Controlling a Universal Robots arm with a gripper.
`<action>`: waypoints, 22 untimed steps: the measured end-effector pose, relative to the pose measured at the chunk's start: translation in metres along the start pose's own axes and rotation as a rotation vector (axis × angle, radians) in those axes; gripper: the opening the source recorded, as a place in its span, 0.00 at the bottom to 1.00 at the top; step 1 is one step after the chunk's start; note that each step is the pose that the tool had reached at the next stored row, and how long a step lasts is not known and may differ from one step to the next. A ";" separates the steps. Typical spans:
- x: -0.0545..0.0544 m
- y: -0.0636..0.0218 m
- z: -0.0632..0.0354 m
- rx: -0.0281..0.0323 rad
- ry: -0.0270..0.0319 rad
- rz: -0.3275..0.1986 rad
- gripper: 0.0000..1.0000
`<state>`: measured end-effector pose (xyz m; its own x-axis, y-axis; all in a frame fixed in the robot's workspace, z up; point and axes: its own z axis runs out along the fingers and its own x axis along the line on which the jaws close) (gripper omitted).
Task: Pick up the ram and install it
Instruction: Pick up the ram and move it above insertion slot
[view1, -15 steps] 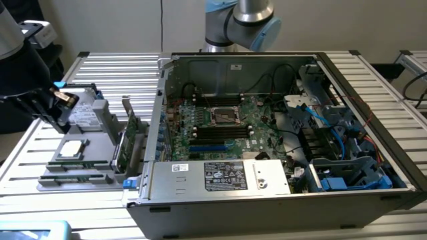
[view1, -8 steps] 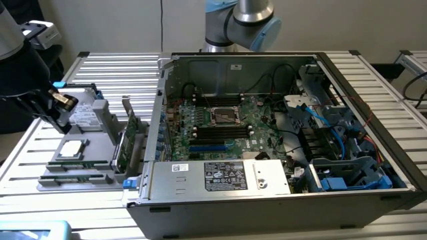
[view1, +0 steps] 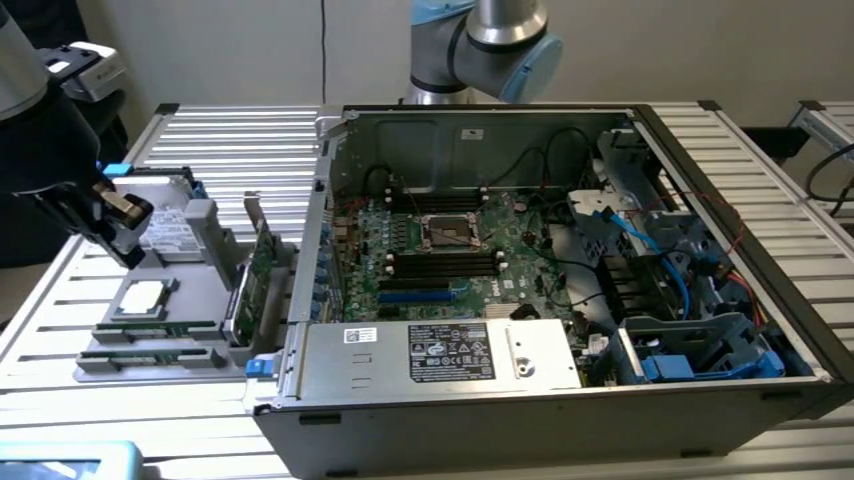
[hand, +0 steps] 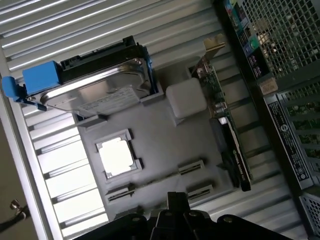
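Two ram sticks lie edge-up in the holders of a grey tray (view1: 200, 300) at the exterior view's left: one ram (view1: 158, 328) (hand: 155, 181) and another (view1: 140, 352) just in front of it. My gripper (view1: 124, 238) (hand: 176, 201) hangs above the tray near the hard drive, jaws shut with nothing between them. In the wrist view the fingertips point down over the ram end of the tray, apart from the sticks. The open computer case (view1: 747, 390) lies beside the tray, with black memory slots (view1: 441, 264) on its motherboard.
The tray also carries a hard drive (view1: 167, 232) (hand: 100, 92) in a blue-handled caddy, a processor (view1: 147, 295) (hand: 116, 157) and an upright green expansion card (view1: 254, 285) (hand: 227, 135). Cables and drive cages crowd the case's right side. A power supply (view1: 441, 352) sits along its front.
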<state>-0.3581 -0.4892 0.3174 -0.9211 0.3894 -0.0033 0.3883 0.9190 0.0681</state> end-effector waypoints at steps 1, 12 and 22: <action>0.000 0.0000 0.0000 0.0000 -0.0010 0.015 0.11; 0.000 -0.0002 0.0006 -0.0038 -0.0088 0.139 0.11; 0.000 -0.0002 0.0013 -0.0150 0.0098 -0.041 0.11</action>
<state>-0.3584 -0.4892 0.3161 -0.9363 0.3512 0.0033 0.3502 0.9330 0.0830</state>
